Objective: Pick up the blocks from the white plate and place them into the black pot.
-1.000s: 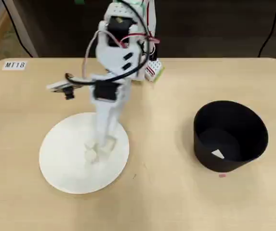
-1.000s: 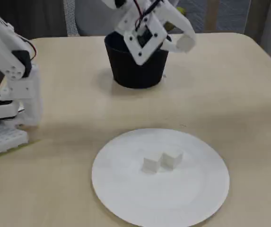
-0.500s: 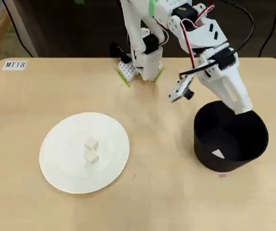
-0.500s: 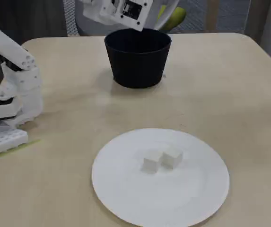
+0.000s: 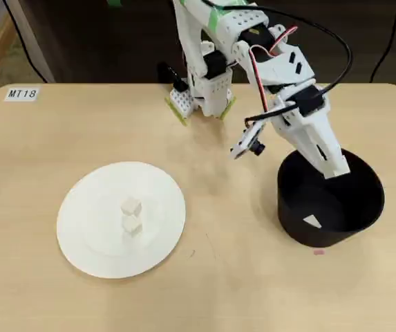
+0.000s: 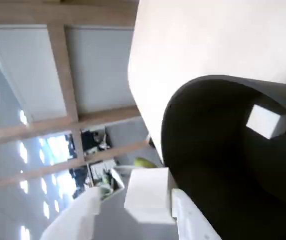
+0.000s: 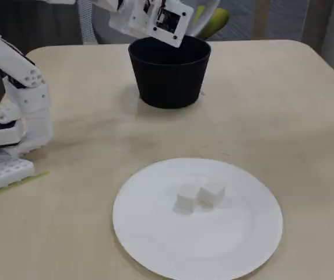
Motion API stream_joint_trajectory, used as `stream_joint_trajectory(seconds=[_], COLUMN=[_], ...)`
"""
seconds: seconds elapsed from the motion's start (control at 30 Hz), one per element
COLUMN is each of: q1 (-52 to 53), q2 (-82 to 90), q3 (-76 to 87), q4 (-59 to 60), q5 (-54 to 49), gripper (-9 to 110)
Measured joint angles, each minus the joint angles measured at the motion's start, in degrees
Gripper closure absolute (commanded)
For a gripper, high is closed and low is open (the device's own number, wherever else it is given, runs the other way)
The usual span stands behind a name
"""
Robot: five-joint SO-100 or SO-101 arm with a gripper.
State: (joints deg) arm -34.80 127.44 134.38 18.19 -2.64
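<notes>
We hold the claw point(image 6: 150, 210), pinching one block point(image 6: 147, 195), over the black pot point(image 5: 330, 197) nr counter's right edge. Centre above opening, then release; two blocks point(image 5: 131, 215) remain mid white plate point(image 5: 87, 249).

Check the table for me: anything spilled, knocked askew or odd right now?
Nothing stands out. The black pot sits upright with one block inside, two blocks lie on the white plate, and the claw holds another block over the pot's rim.
</notes>
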Motion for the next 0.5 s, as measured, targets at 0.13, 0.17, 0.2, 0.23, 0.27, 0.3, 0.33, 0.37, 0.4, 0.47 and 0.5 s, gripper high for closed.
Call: stream_joint_trajectory(seconds=[0.13,0.17,0.2,0.23,0.27,0.3,0.33,0.37,0.4,0.47,0.5], q1=[1.23,1.41,1.49,1.67,1.93,2.37,3.16,4.31,5.89,10.11,12.92], q2=[0.18,0.53,0.70,0.97,1.23,1.67,2.37,3.52,5.10,8.70,10.72], q3=[0.26,0.26,0.26,0.26,0.26,0.26,0.26,0.26,0.26,0.26,0.26], q4=[0.70,0.70,0.70,0.70,0.79,1.14,1.85,3.16,4.92,8.26,10.11], q5=[0.00,0.00,0.00,0.00,0.00,0.09,0.44,0.70,0.88,2.02,2.64], gripper=[82,86,90,94,103,104,104,104,104,104,104])
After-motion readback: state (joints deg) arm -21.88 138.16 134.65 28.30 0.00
